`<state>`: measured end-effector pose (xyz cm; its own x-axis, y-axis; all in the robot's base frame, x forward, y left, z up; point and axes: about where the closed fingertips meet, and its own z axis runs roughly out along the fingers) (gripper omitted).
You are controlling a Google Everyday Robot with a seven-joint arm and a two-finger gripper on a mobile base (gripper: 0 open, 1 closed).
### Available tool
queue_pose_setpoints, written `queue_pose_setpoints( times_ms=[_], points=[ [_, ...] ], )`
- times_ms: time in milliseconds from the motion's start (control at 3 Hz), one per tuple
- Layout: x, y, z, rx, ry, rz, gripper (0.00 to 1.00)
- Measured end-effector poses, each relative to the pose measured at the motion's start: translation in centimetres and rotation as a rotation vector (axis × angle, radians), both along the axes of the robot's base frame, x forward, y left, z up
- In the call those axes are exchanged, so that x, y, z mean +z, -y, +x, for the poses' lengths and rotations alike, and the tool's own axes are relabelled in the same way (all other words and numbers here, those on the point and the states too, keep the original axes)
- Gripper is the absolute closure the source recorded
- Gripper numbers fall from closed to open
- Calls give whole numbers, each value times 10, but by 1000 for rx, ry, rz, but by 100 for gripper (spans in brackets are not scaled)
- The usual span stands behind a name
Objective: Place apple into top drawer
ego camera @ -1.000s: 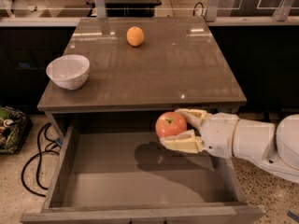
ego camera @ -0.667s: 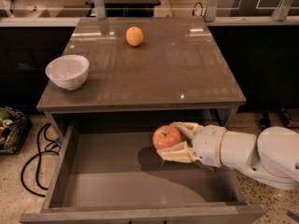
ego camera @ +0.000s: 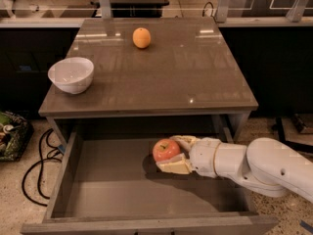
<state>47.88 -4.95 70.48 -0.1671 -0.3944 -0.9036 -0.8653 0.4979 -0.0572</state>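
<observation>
Now lower, with the apple held inside the open drawer
Clamped on the apple (ego camera: 166, 150) from behind and in front, the gripper (ego camera: 170, 154) has sunk from the level of the table's front edge a second ago to well inside the top drawer (ego camera: 60, 180), drifting a little toward the middle; the fruit hangs over the right half of the grey floor, its shadow close beneath it, though whether it touches the bottom cannot be told, so the carry looks nearly done and release is likely what remains, while the orange (ego camera: 142, 37) and the white bowl (ego camera: 71, 74) sit unmoved on the table (ego camera: 171, 77)
</observation>
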Motion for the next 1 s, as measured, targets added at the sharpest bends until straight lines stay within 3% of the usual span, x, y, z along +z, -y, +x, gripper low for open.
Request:
queue_pose_setpoints(
  times_ms=[333, 1000],
  points=[
    [-35, -15, 14, 7, -22, 25, 100],
    [-52, -54, 37, 106, 18, 73, 100]
  ],
)
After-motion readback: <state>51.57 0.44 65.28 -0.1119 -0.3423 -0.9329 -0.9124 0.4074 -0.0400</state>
